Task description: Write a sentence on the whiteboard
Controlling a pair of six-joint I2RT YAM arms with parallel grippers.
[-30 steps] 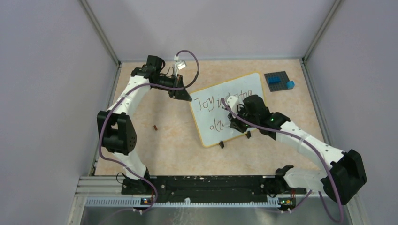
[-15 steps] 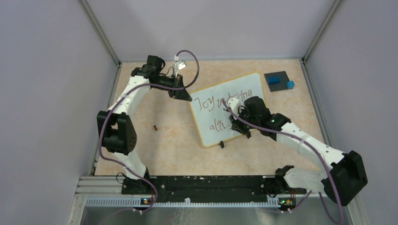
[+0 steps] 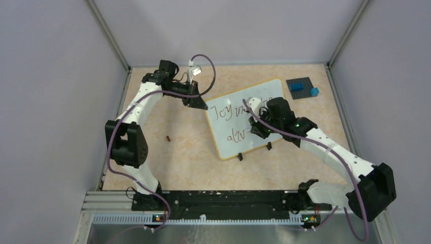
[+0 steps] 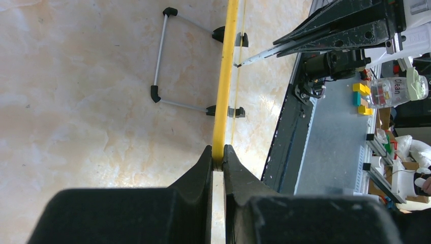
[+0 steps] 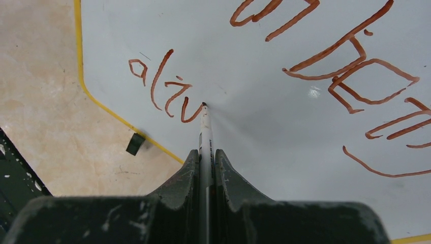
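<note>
The whiteboard (image 3: 231, 122) lies tilted on the table, white with a yellow rim (image 4: 225, 76). My left gripper (image 4: 217, 155) is shut on its rim at the far left corner, also seen from above (image 3: 197, 103). My right gripper (image 5: 206, 155) is shut on a white marker (image 5: 205, 129), tip touching the board. The sentence (image 5: 167, 91) shows "Joy in being" partly hidden by my right arm (image 3: 274, 119) in the top view, and "aliv" on the lower line (image 3: 236, 135).
A dark blue studded plate (image 3: 301, 87) with a blue brick (image 3: 314, 91) sits at the far right. A small brown cap (image 3: 168, 138) lies on the table left of the board. Two black clip feet (image 3: 240, 156) stand at the board's near edge.
My right gripper moved the marker a little up, and the "v" stroke has been added to the lower line. The left arm has not moved.
</note>
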